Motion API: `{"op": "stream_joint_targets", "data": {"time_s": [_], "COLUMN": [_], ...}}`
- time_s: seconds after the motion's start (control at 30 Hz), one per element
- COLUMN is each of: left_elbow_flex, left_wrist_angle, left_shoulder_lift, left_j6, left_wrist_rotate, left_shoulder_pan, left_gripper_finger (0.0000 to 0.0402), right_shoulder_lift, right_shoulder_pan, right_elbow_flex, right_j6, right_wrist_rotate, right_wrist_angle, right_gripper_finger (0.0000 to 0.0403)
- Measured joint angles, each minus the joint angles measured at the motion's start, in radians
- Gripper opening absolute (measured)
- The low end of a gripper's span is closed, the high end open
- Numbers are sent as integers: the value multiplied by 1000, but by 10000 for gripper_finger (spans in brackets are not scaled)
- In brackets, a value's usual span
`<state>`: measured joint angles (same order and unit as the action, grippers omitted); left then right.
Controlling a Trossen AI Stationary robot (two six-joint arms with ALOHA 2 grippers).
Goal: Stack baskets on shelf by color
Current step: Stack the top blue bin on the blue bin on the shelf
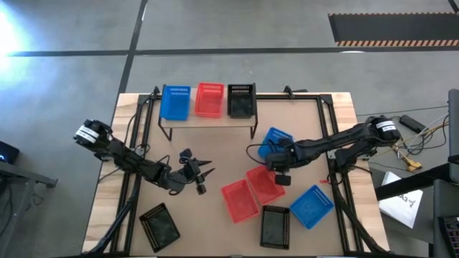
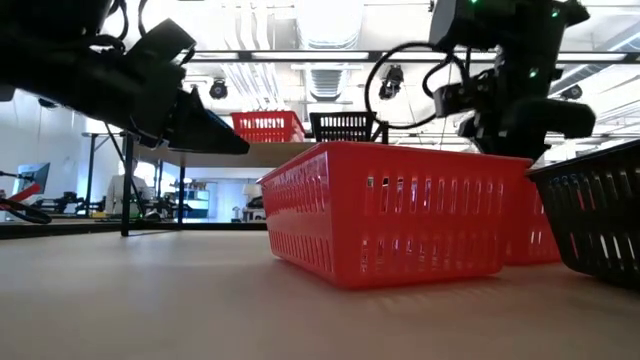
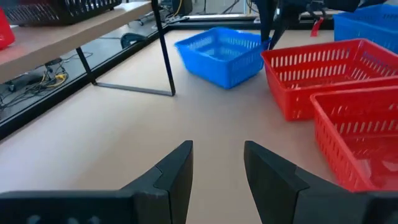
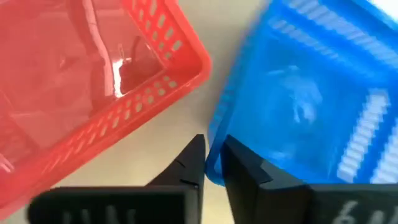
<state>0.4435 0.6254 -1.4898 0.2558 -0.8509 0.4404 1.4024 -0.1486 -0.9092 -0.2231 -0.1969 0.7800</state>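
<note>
Shelf [image 1: 208,122] stands at the far side of the table, carrying three baskets in a row: blue shelf basket [image 1: 175,102], red shelf basket [image 1: 209,99], black shelf basket [image 1: 241,99].

Right gripper [image 4: 212,163] is at the near rim of the blue basket by the shelf leg [image 1: 275,140]. Fingers nearly closed, with the basket's blue wall pinched between them. A red basket [image 1: 265,183] lies just beside it, and a second red basket [image 1: 239,200] touches that one on its left.

Left gripper [image 1: 203,174] hovers over bare tabletop left of centre. Fingers are a little apart and hold nothing.

Loose on the near part of the table: black basket near centre [image 1: 275,226], blue basket at right [image 1: 312,206], black basket at left [image 1: 159,226].
</note>
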Motion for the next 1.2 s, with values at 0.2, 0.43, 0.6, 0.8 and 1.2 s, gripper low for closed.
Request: {"op": "stream_joint_targets", "data": {"time_s": [0.2,0.43,0.6,0.8,1.2], "left_elbow_flex": [23,76,136,188,186], "left_wrist_angle": [4,3,2,-19,-46], "left_shoulder_lift": [33,111,159,235,270], "left_j6": [-91,-278,-418,-504,-492], "left_wrist_rotate": [1,-18,-27,-162,-439], "left_shoulder_pan": [22,65,124,263,461], "left_gripper_finger": [128,128,128,128,128], "right_shoulder_lift": [-77,-90,17,245,692], "right_shoulder_pan": [-88,-185,-206,-207,-176], "right_elbow_flex": [-32,-162,-252,-408,-831], "right_j6": [-20,25,165,310,268], "right_wrist_rotate": [-115,-190,-171,-86,-91], "right_wrist_angle": [50,1,-181,-354,-377], "right_gripper_finger": [14,13,13,13,13]}}
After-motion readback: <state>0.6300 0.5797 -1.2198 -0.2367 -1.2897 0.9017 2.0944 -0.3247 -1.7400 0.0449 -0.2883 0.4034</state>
